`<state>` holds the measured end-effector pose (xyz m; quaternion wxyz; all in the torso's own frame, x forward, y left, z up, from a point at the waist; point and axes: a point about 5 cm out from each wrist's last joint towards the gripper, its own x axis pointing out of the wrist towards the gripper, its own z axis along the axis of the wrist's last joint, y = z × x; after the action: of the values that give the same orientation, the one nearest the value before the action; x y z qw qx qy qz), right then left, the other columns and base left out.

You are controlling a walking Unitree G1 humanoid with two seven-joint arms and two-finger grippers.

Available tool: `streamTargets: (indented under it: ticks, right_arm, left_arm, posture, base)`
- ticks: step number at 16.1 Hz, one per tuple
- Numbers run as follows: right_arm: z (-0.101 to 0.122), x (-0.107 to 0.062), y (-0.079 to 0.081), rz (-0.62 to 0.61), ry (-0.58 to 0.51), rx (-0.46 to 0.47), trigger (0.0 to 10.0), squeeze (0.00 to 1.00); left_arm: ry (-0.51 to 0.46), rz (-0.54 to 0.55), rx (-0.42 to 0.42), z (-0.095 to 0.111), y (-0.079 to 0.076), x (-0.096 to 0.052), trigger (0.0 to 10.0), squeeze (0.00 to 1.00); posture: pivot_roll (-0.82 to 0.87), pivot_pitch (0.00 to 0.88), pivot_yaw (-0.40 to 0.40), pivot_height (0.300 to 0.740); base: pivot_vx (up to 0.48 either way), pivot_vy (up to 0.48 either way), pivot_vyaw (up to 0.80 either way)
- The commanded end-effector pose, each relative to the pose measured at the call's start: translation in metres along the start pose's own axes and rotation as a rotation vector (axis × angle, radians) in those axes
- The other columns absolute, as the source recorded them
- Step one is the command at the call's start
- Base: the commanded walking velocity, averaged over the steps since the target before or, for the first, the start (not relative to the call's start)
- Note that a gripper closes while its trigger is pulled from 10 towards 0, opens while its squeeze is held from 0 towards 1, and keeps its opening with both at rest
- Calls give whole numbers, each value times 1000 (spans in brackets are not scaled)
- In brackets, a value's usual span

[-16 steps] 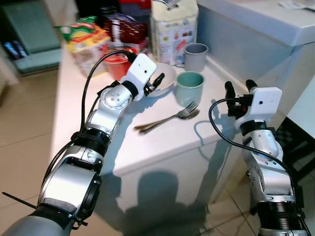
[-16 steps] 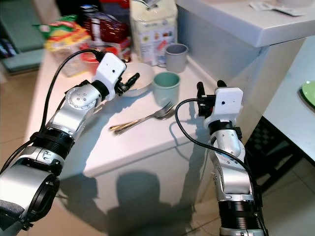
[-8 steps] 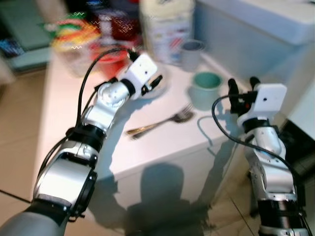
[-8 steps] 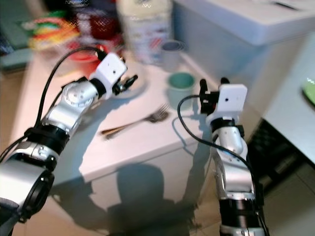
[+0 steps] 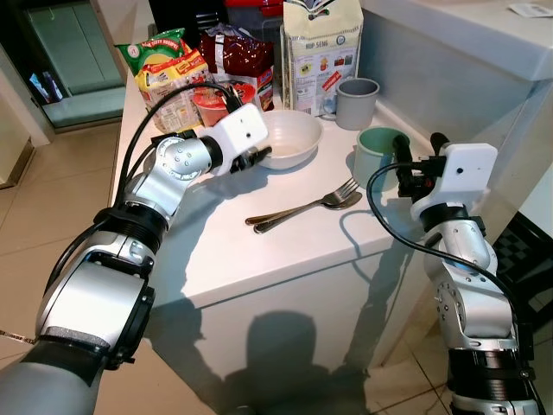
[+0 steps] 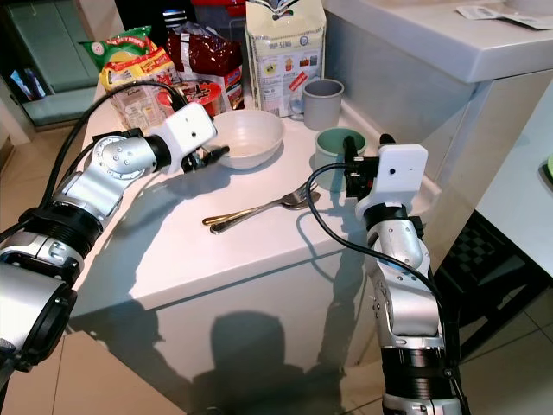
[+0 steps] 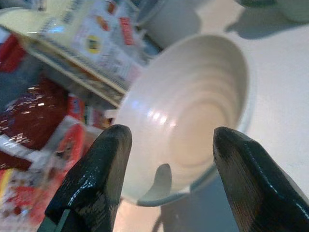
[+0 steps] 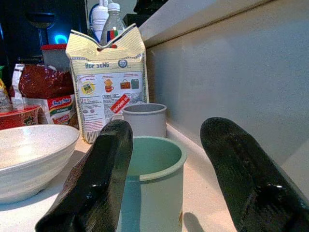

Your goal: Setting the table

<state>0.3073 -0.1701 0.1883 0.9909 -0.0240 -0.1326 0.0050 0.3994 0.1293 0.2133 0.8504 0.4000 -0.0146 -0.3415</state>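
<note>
A white bowl [image 5: 289, 140] stands on the white table [image 5: 259, 251], in front of a row of food packets. My left gripper [image 5: 251, 160] is open at the bowl's near-left rim; in the left wrist view the bowl [image 7: 193, 116] lies just past the two spread fingers [image 7: 96, 183]. A green cup [image 5: 380, 149] stands near the table's right edge, with a grey cup [image 5: 357, 102] behind it. My right gripper [image 5: 417, 156] is open, level with the green cup [image 8: 152, 181] and close on its right. A fork and spoon [image 5: 302, 207] lie side by side mid-table.
Noodle packets [image 5: 168, 69], a red cup of noodles [image 5: 212, 102] and a tall paper bag [image 5: 321, 43] crowd the table's back. A grey counter wall [image 5: 449, 78] rises right of the cups. The table's front edge is bare. Tiled floor lies to the left.
The camera has swung and steadied after a blur. My right gripper now stands closer to the green cup. My left gripper stays by the bowl's rim.
</note>
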Motion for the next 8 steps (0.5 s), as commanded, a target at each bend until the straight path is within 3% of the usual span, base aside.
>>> streamTargets:
  ticks: [1,8]
  right_arm:
    - [8,2,3,4,-22,21,10000,0]
    - [10,3,4,10,-24,24,10000,0]
  left_arm:
    - [9,-64,64,4,7,-3,10000,0]
    - [33,-200,157,4,-2,-1,10000,0]
  posture:
    - [-30,0,111,740]
    - [-38,0,112,740]
  base:
    - [0,0,0]
    - [0,0,0]
